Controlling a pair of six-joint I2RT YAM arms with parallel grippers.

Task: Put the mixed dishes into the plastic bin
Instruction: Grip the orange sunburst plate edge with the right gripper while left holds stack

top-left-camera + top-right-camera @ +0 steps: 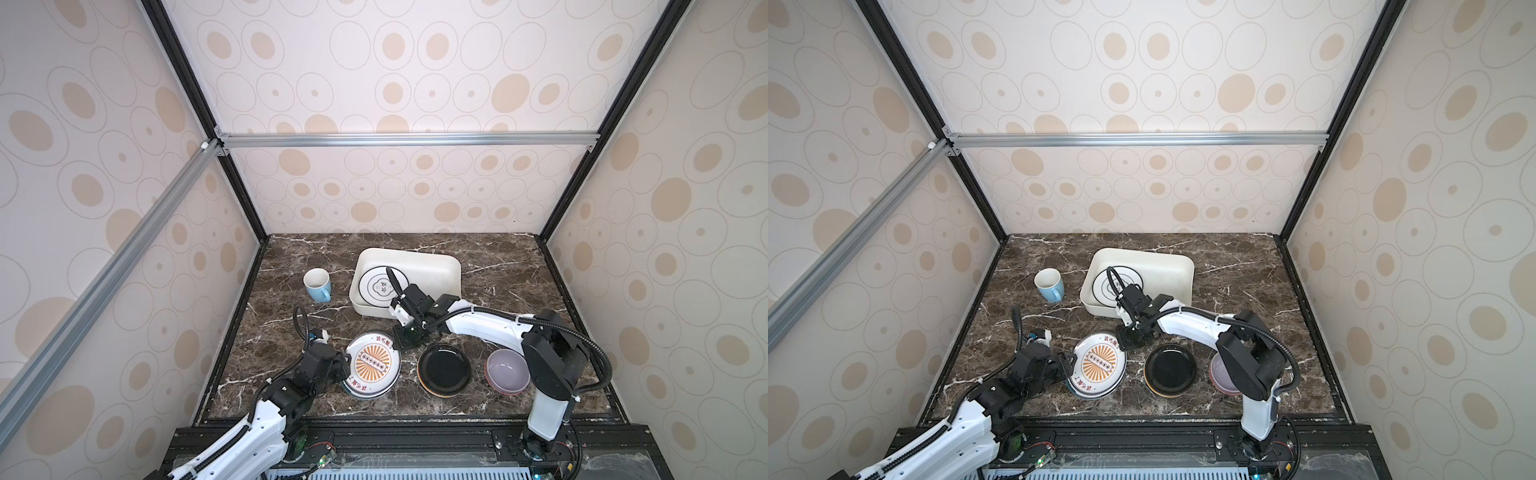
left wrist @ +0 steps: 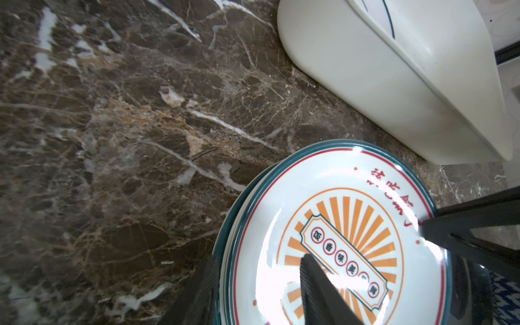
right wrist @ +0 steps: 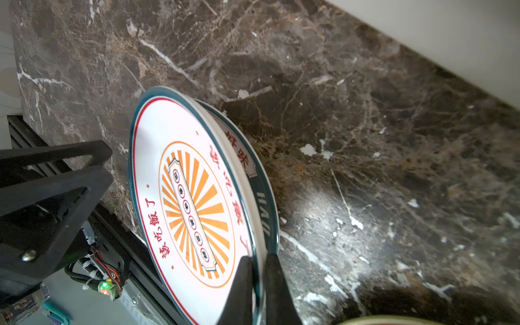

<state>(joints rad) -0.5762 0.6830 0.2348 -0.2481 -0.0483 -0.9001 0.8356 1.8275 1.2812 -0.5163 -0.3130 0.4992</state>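
Glossy ceramic, kinda risky: right claw (image 3: pixel 257 281) pinched on sunburst plate (image 3: pixel 194 202) rim only. Left claw (image 2: pixel 259 259) straddles opposite rim, can't tell if gripping. Plate could slip, smack lower plate (image 3: pixel 263 197).

Brown marble tabletop (image 1: pixel 498 270), oval-patterned walls (image 1: pixel 415 75)

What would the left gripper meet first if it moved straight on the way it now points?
The sunburst plate: its rim lies between the jaws of the left gripper, so contact would likely come at once.
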